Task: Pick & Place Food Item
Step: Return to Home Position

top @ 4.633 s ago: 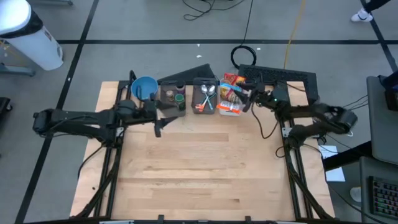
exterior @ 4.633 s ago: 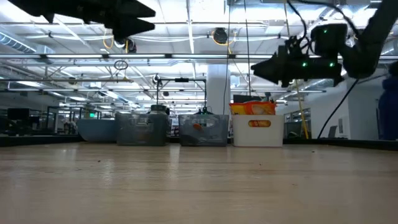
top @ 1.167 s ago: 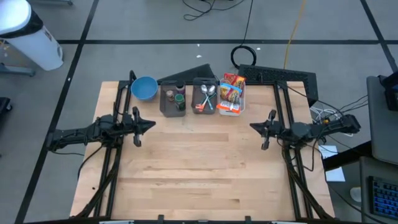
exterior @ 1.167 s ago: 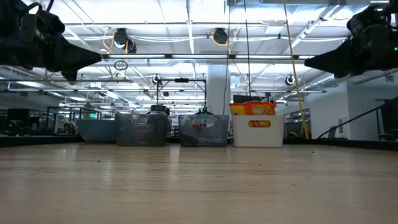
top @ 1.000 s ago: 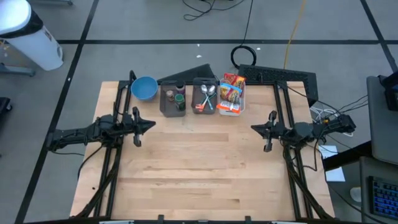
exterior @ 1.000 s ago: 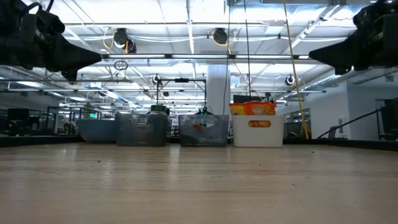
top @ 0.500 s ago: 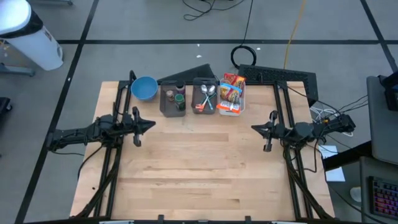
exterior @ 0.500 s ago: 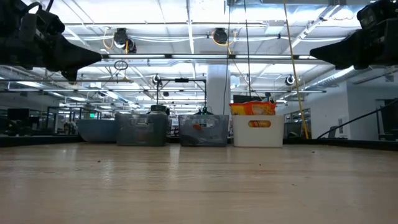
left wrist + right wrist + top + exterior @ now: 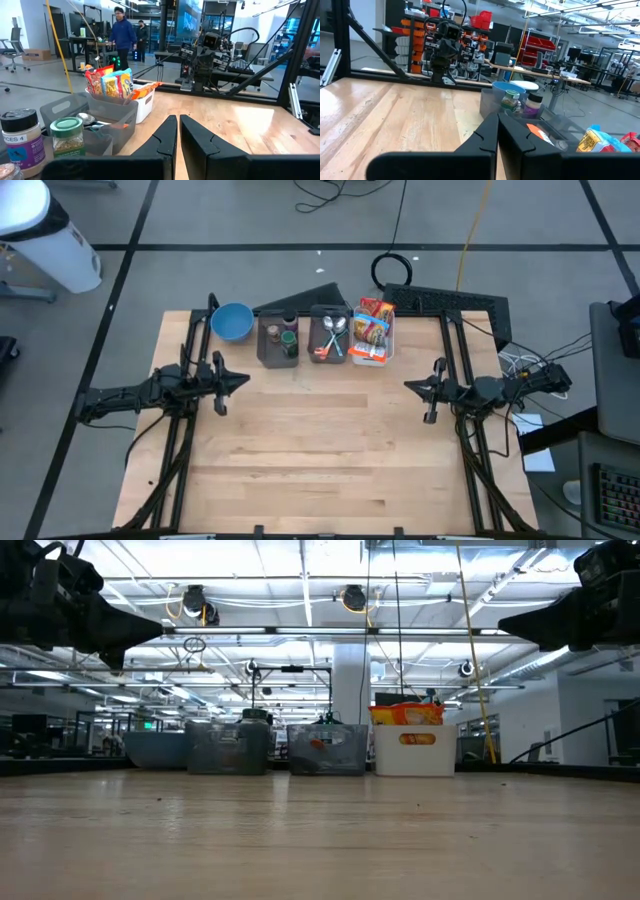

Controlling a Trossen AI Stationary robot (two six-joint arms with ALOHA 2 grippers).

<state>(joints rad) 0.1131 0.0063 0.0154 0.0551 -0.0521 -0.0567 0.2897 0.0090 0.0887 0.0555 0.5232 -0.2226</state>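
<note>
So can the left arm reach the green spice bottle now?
Probably yes: the left gripper, shut, has only bare table between it and the green spice bottle in the open-topped bin.

A grey concrete floor [image 9: 250,220] runs all round the wooden desk [image 9: 320,450], marked with black tape lines [image 9: 300,247]. A yellow cable [image 9: 470,240] and a coiled black cable [image 9: 395,268] lie on it past the desk's far edge. Overhead, bright strip lights [image 9: 310,552] hang among pipes and ducts, with a white column [image 9: 350,670] beyond. Farther off are two people [image 9: 123,31], an office chair [image 9: 15,40] and shelving with red bins [image 9: 482,19].
</note>
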